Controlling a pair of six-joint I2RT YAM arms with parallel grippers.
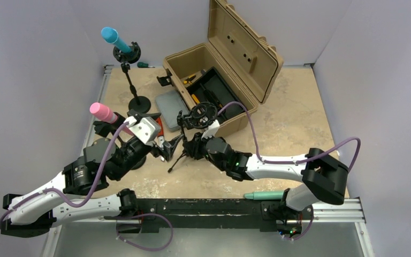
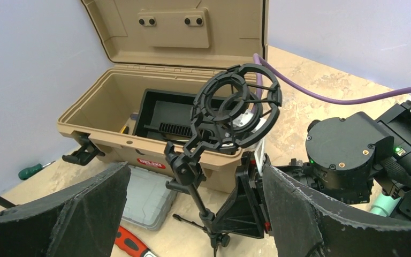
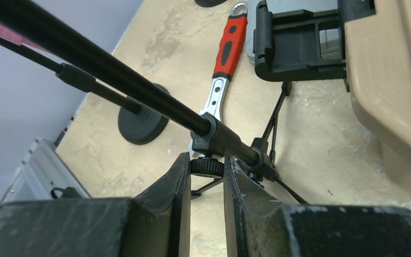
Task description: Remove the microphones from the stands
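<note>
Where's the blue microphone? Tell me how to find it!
Find the big tan toolbox with its lid open at the back. Just left of it rises a tall black stand with a round foot. The microphone on top is bright blue, while the pink one sits farther forward and the green one lies flat by the front edge.

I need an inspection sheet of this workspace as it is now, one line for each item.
Surface: tan stone-look table, no spills seen.
Job's things: empty shock mount on tripod stand; teal microphone lying at the near edge; blue microphone and pink microphone at the left.
Clutter: open toolbox, grey case, red-handled wrench, green screwdriver.
Grippers: left gripper open, empty; right gripper shut on the tripod stand's knob.
Cables: purple cables loop over the table.
Surroundings: plain pale walls.
</note>
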